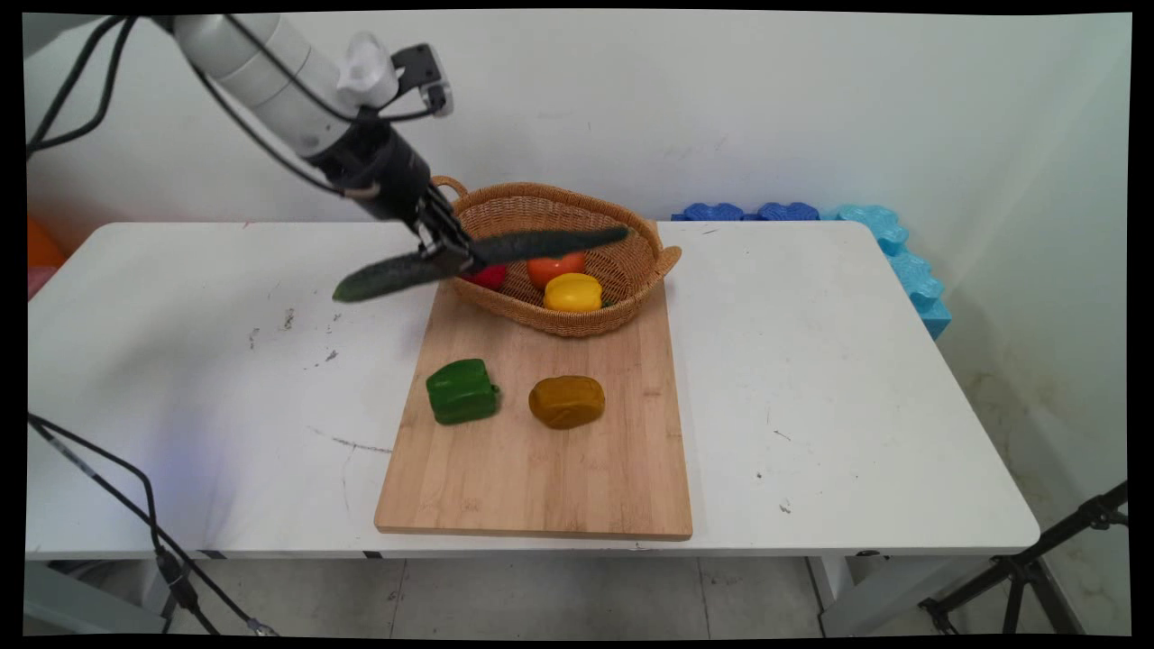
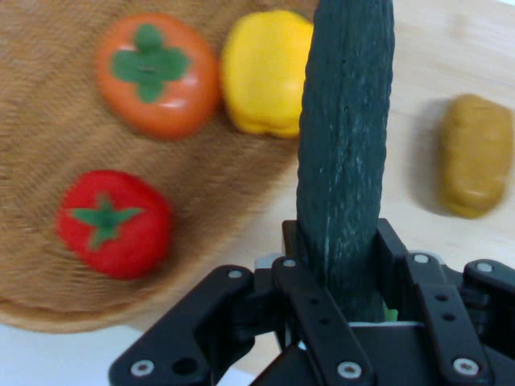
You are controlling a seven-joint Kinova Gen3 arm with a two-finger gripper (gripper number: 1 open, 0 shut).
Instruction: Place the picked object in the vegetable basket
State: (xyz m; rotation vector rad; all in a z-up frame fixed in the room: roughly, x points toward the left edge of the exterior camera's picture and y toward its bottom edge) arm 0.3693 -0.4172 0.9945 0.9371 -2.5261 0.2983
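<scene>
Cucumber [image 1: 478, 257] clamped in tool [image 1: 448, 252]

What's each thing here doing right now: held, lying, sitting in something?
Gripper: shut on the cucumber.
Cucumber: held in the air, over the basket.
Basket: on the board's far end.
Orange tomato, red tomato, yellow pepper: in the basket.
Green pepper, potato: lying on the board.

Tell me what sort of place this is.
Likely a robot lab test bench rather than a kitchen: a plain white table against a bare wall, toy-like produce in a wicker basket, and a tripod leg beside the table.
</scene>
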